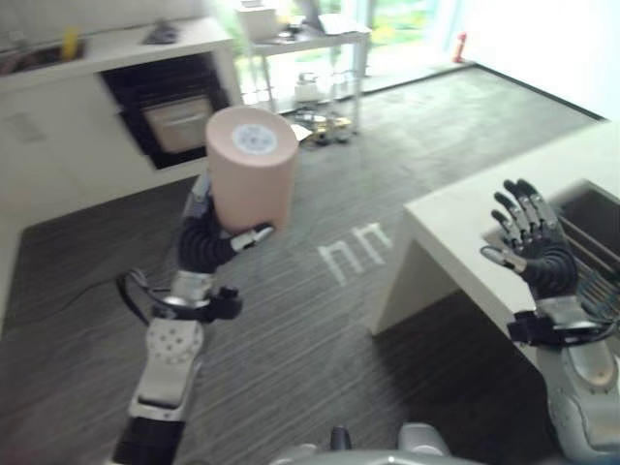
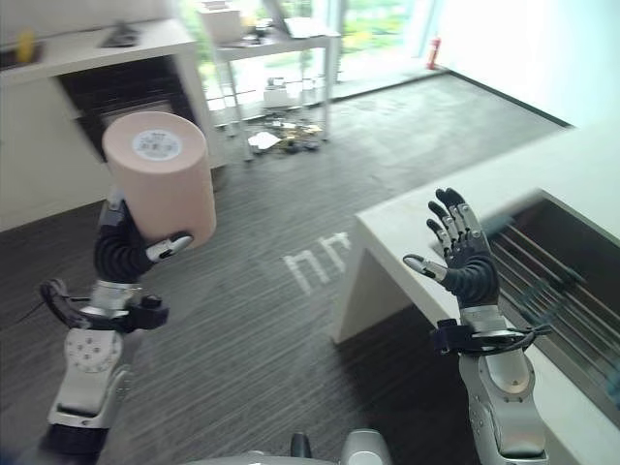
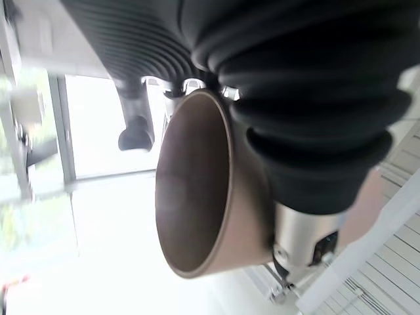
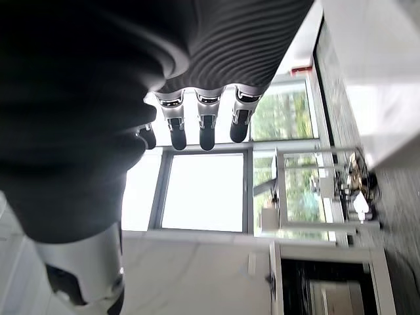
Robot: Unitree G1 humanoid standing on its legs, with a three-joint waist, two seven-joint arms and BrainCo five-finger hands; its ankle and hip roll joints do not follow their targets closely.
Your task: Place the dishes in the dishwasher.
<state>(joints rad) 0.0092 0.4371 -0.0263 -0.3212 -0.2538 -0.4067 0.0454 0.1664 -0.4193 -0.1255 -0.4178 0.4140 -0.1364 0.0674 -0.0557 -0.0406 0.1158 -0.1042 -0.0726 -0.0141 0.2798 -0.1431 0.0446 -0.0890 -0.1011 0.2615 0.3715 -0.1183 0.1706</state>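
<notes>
A pink cup (image 1: pixel 252 167) is up in the air over the grey floor (image 1: pixel 320 320), bottom facing us, with the left hand (image 1: pixel 208 242) wrapped round its side. Off to the right, the right hand (image 2: pixel 463 254) hangs above the white counter (image 2: pixel 407 228), fingers spread and holding nothing, beside the dishwasher rack (image 2: pixel 562 291).

A matt, smooth pink cup (image 1: pixel 252 167) is seen. The counter (image 2: pixel 426 218) looks smooth white; the floor (image 1: pixel 320 320) is covered in rough grey carpet.
</notes>
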